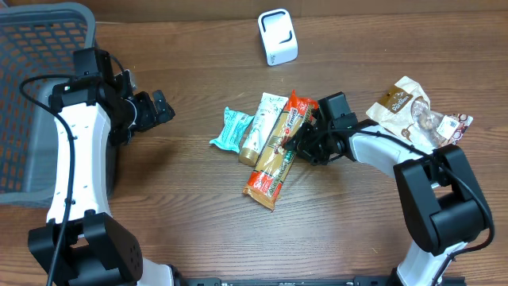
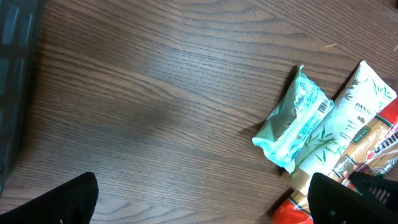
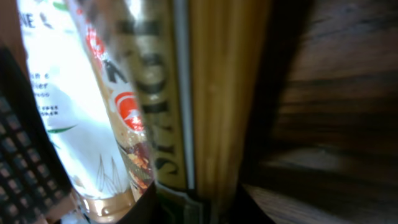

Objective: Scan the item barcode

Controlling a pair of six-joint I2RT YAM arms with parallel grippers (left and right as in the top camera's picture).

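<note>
Wooden surface (image 1: 182, 199), pasta pack (image 1: 276, 157) at the row's right end beside the tube (image 1: 266, 113): our right gripper (image 1: 303, 137) sits clamped on its upper end, left gripper (image 1: 163, 107) apart, so we should lift level, barcode toward the scanner (image 1: 278, 37).

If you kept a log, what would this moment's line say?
right jaws: pinching spaghetti packet | left jaws: open, empty, over table | scanner: packet not yet there

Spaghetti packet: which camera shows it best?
Overhead: the spaghetti packet shows at nearly full length, the right gripper at its upper part. The right wrist view gives a blurred close-up of its strands; the left wrist view catches a good part of it at lower right.
</note>
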